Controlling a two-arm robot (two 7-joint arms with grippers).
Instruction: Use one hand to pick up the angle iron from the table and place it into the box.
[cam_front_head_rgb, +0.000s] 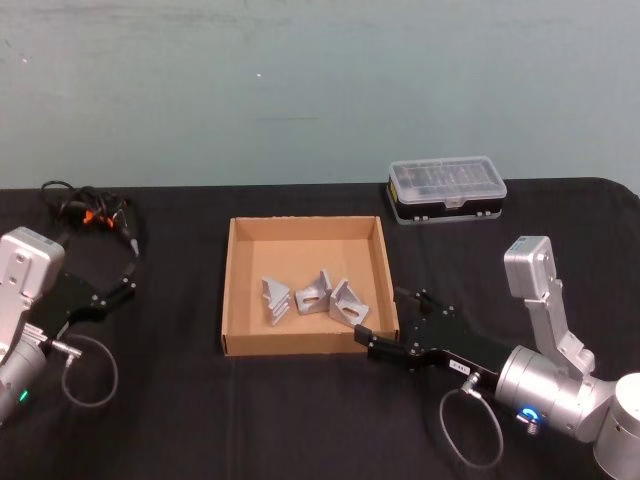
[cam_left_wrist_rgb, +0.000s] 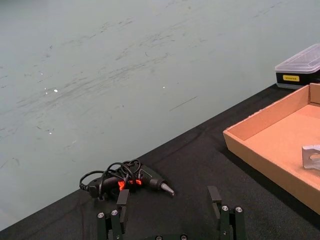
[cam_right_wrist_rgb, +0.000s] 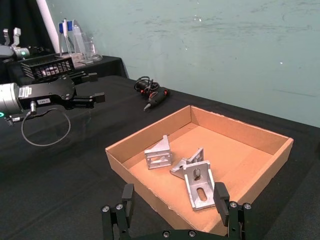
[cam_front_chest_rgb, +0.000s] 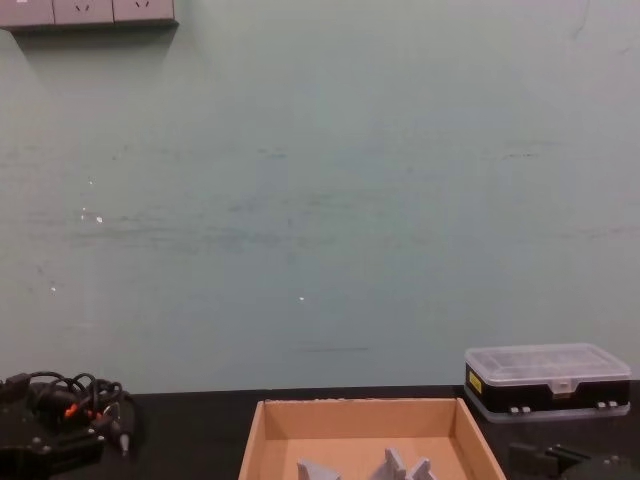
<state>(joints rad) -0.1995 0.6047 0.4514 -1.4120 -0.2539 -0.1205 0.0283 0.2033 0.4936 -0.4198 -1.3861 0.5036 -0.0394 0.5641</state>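
A black case (cam_front_head_rgb: 447, 189) and corded tool (cam_front_head_rgb: 95, 212) lie apart.

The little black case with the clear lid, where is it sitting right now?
In the head view the black case sits on the table at its far edge, right of centre, just beyond the cardboard box's far right corner.

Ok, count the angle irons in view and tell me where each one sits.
3, all inside the box: the left angle iron, the middle angle iron, and the right angle iron nearest the right gripper.
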